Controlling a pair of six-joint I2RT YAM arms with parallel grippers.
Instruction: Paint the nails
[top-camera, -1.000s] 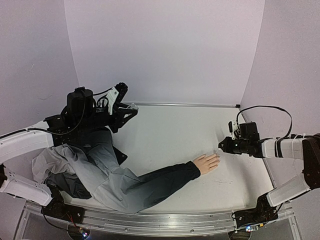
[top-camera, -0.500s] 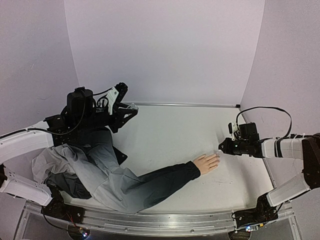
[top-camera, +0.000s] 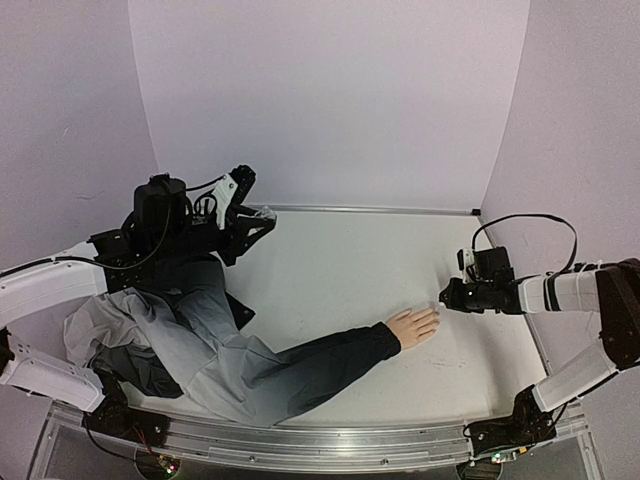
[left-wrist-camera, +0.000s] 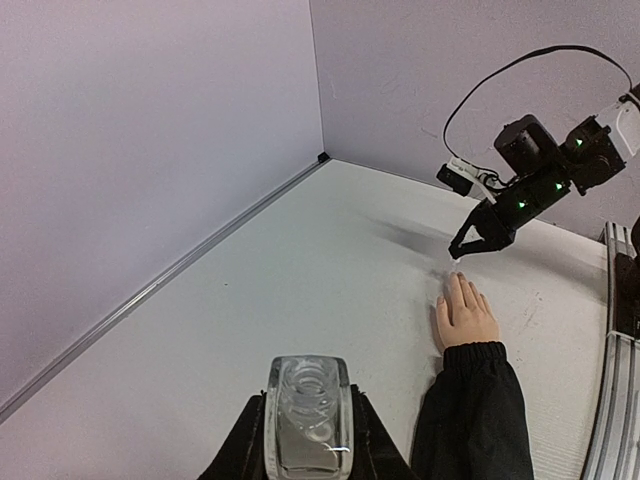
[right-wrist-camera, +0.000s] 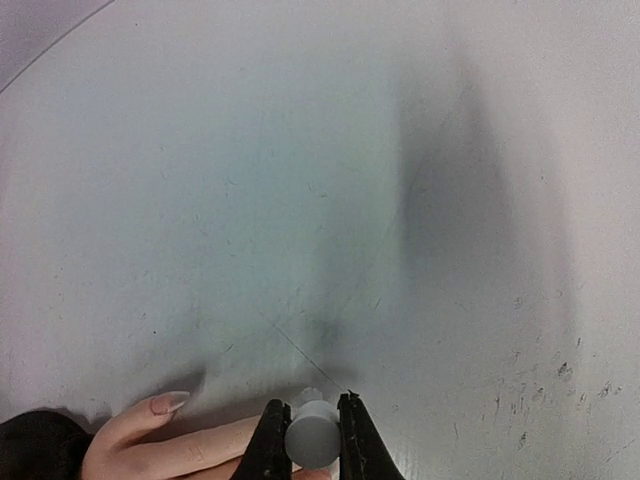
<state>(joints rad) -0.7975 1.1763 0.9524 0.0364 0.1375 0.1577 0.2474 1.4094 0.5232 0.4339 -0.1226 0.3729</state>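
Note:
The pale peach mannequin hand (top-camera: 413, 326) lies palm down at the end of a dark sleeve (top-camera: 330, 362), fingers pointing right. One long nail (right-wrist-camera: 168, 402) shows in the right wrist view. My right gripper (top-camera: 446, 298) is at the fingertips and is shut on a small grey-white brush cap (right-wrist-camera: 312, 438), held just over the fingers (right-wrist-camera: 190, 445). My left gripper (top-camera: 255, 220) is at the back left, shut on a clear glass bottle (left-wrist-camera: 308, 400) whose open neck faces out. The hand (left-wrist-camera: 463, 315) and the right gripper (left-wrist-camera: 470, 240) also show in the left wrist view.
A grey and dark jacket (top-camera: 170, 330) is heaped at the front left under the left arm. Lilac walls close off the back and both sides. A metal rail (top-camera: 300, 445) runs along the near edge. The white table (top-camera: 340, 270) is scuffed.
My right gripper has shifted slightly right and nearer, staying at the mannequin's fingertips with the cap in it. The left arm and the hand have not moved.

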